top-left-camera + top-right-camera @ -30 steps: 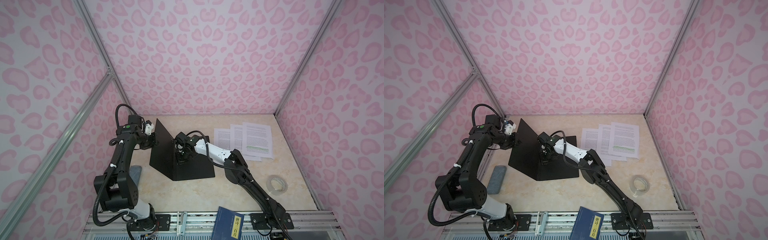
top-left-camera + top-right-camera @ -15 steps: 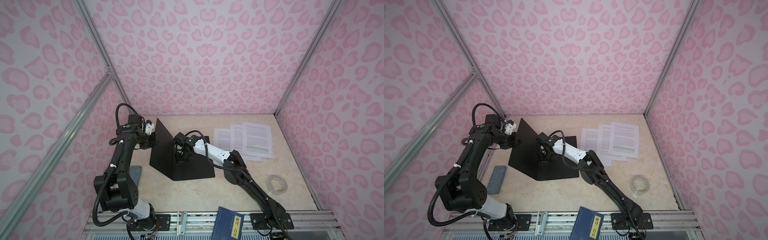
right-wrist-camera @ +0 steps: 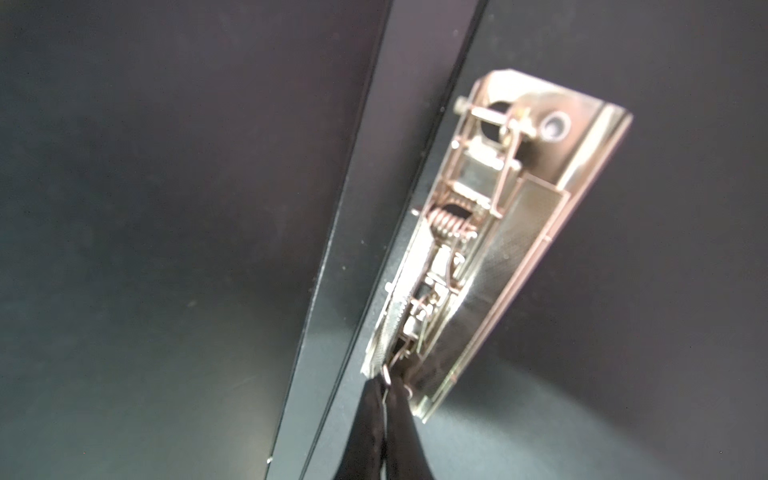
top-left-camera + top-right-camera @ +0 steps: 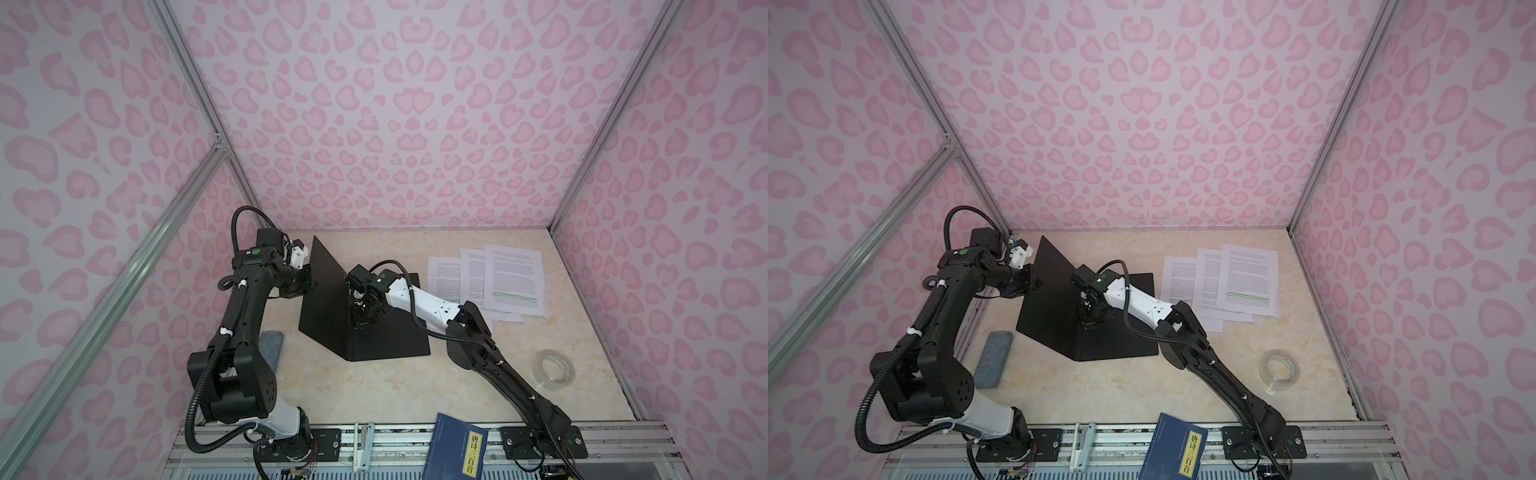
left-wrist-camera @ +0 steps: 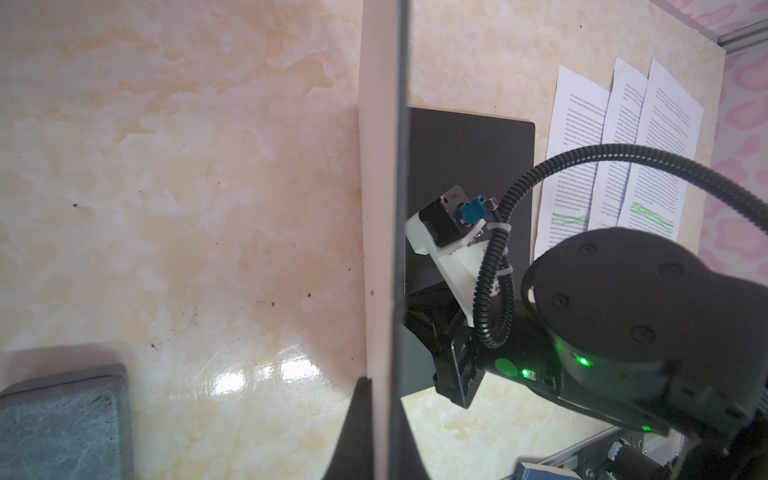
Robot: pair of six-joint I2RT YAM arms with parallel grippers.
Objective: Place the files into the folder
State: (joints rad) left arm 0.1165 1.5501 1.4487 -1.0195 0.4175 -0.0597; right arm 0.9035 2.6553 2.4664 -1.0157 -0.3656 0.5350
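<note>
Beige marble-pattern tabletop (image 4: 374, 395) inside a pink-patterned enclosure.

Flat folder, black inside (image 4: 390, 340): open, left of centre on the table. One panel lies flat; the other cover stands upright along its left side.

Files, three white printed sheets with green-highlighted lines (image 4: 513, 276): fanned and overlapping on the table, right of the folder and outside it.

Blue book with yellow label (image 4: 449, 449): at the front edge, over the rail.

Grey rectangular pad (image 4: 992, 359): on the table, left of the folder.

Clear tape roll (image 4: 554, 368): front right, apart from the sheets.

Left gripper (image 5: 380, 419): pressed together on the edge of the upright cover, one finger on each face.

Right gripper (image 3: 384, 411): over the flat panel near the spine, tips drawn together and pinching the thin wire end of the silver metal spring clip (image 3: 478, 249). The clip sits on the flat panel just beside the spine.
</note>
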